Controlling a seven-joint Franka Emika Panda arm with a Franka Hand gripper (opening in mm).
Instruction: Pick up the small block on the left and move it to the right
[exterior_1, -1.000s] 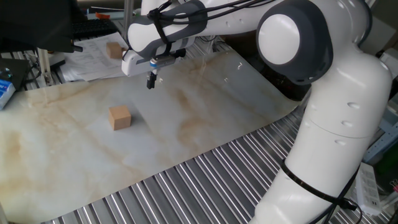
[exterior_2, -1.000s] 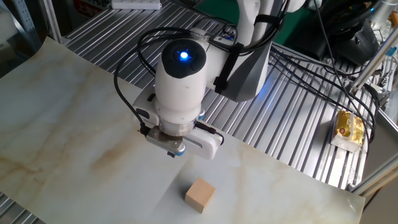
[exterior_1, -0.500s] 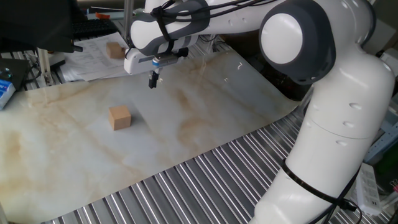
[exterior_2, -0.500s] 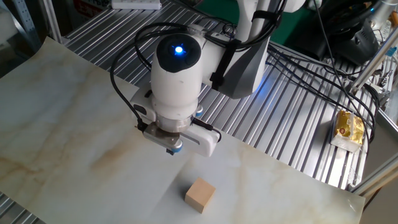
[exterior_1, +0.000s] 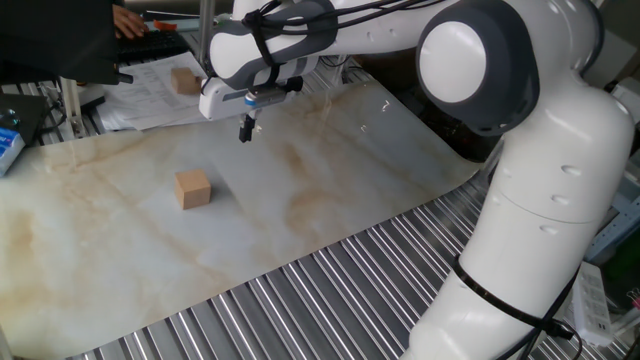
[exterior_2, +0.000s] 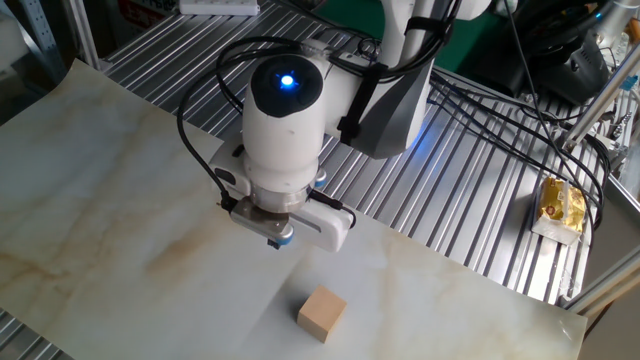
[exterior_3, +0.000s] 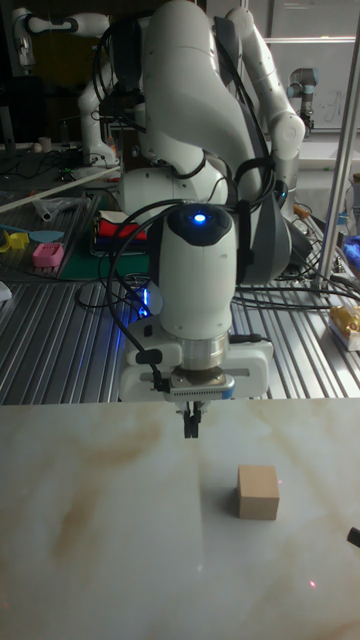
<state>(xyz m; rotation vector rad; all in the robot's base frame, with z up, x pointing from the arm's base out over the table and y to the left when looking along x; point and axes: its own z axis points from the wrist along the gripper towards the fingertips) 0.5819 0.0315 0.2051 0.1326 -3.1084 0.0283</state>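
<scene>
While the arm has barely shifted since half a second ago, the gripper (exterior_1: 244, 131) is hanging empty with its fingers pressed together above the marbled sheet (exterior_1: 330, 170); the small block (exterior_1: 193, 188) is sitting untouched at left-centre of that view — in my judgement the reach is pausing, not yet begun. The block is a sharp-edged, matte tan wooden cube; the sheet is looking smooth and glossy.

Matt tan wooden small block (exterior_1: 193, 188), smooth marbled sheet (exterior_1: 330, 190), ribbed metal table (exterior_1: 330, 290), glossy white plastic arm (exterior_1: 530, 200)
</scene>
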